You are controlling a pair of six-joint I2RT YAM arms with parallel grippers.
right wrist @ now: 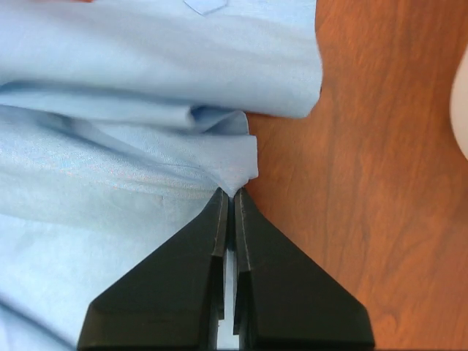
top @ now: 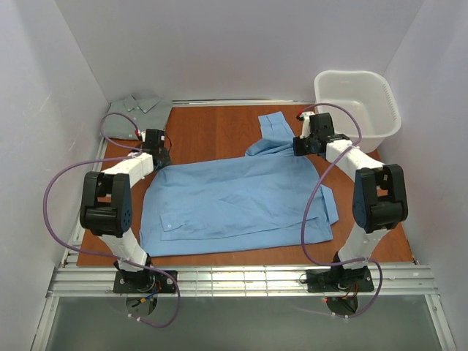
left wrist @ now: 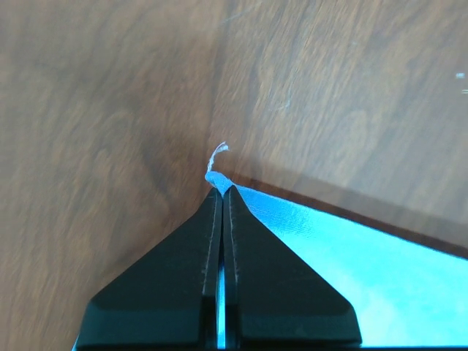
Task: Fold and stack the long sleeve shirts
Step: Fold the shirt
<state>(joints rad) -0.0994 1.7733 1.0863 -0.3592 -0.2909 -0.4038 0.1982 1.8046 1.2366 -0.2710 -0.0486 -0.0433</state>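
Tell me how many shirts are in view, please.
2. The light blue shirt lies spread across the middle of the table; the grey-green shirt sits folded in the far left corner. None shows in the white basket.

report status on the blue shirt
Left fingers shut on blue shirt corner. Right fingers shut on its far edge. Blue shirt mostly spread. Grey-green shirt lies apart, nothing in the way.

- A light blue shirt (top: 234, 201) lies flat across the middle of the worktop (top: 212, 131), covering most of it.
- Bare wood runs behind it, between a folded grey-green shirt (top: 139, 108) in the far left corner and a white basket (top: 365, 124) in the far right corner.
- The left arm (top: 117, 183) and right arm (top: 369, 183) stand along the blue shirt's side edges.
- White walls (top: 234, 44) close three sides.
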